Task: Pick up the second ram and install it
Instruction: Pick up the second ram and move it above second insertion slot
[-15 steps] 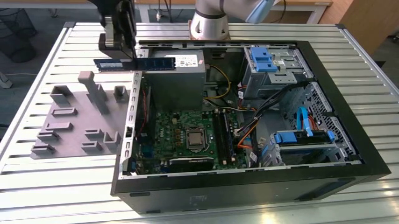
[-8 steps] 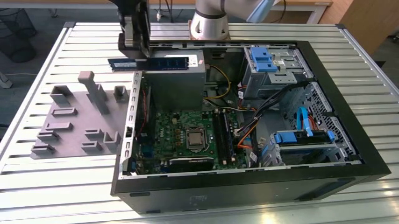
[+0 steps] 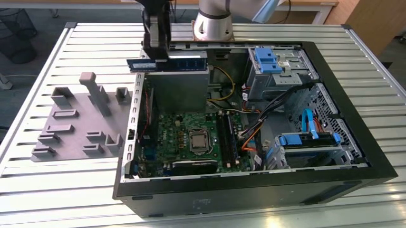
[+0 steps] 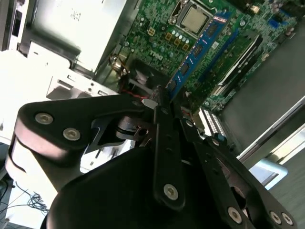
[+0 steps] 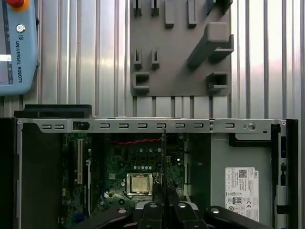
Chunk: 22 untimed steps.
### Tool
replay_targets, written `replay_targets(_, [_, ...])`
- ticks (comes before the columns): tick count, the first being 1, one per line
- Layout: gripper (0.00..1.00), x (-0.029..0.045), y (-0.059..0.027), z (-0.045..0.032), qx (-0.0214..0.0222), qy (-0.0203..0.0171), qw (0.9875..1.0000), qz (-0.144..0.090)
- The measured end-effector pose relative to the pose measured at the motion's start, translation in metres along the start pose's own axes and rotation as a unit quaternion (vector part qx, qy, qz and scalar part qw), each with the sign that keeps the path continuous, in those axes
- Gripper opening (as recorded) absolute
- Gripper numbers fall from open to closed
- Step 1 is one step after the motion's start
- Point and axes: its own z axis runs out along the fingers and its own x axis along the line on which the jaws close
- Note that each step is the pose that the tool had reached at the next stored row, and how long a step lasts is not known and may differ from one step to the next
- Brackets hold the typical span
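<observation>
One stick aloft: jaws clamped on the second ram point(image 3: 171, 63), level above the open computer case point(image 3: 254, 194), over its metal box point(image 3: 178, 90); motherboard point(image 3: 190, 137) and cables point(image 3: 276, 107) lower down, gray fixture plate point(image 3: 76, 128) alongside on the counter point(image 3: 38, 190).

Lost the arm point(image 3: 212, 21) past the exterior view's edge, twelve o'clock from the case point(image 3: 254, 190). Hid part of the second ram point(image 3: 187, 63) behind the gripper point(image 3: 157, 57). Cropped the pendant point(image 5: 19, 52) in the first wrist view.
</observation>
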Motion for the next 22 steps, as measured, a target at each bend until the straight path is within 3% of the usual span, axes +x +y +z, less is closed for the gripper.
replay_targets(22, [0.14, -0.0012, -0.0758, -0.0013, 0.0000, 0.0000, 1.0000, 0.000])
